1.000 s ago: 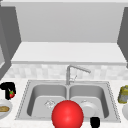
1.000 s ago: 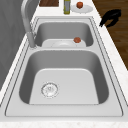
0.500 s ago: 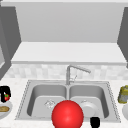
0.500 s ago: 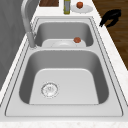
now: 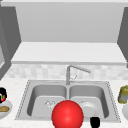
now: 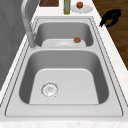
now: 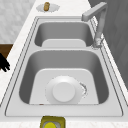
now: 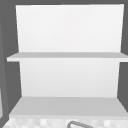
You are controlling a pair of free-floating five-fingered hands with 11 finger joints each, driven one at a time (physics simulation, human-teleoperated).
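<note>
Pale speckled countertop runs round a steel double-basin sink [image 5: 113, 105] in the front view, with a curved steel tap [image 5: 72, 71] behind the divider and a bare white shelf above. A glossy red ball [image 5: 67, 115] looms large at the front edge, between the basins, and partly covers a round white plate [image 5: 88, 108] lying in the right basin. The right hand [image 5: 95, 122] shows just right of the ball as a small black shape at the sink's front rim. At the far left edge the left hand [image 5: 2, 94] shows above a small white dish with a brown bread roll [image 5: 3, 109]; I cannot tell whether it grips anything. A yellow-green bottle [image 5: 123, 94] stands on the counter at the right. From the left side, the right hand [image 6: 111, 17] hangs in the air over the counter's front edge beside the far basin, its fingers loosely bent, apart and holding nothing. A small reddish-brown fruit lies here, in the far basin. The bottle [image 6: 66, 7] stands beyond, next to a white saucer with a reddish fruit [image 6: 80, 5]. From the right side, the plate [image 7: 63, 92] lies upside down in the near basin, and the right hand [image 7: 3, 63] dangles spread at the left edge, well apart from it. The upper view shows empty white shelves [image 8: 67, 55].
</note>
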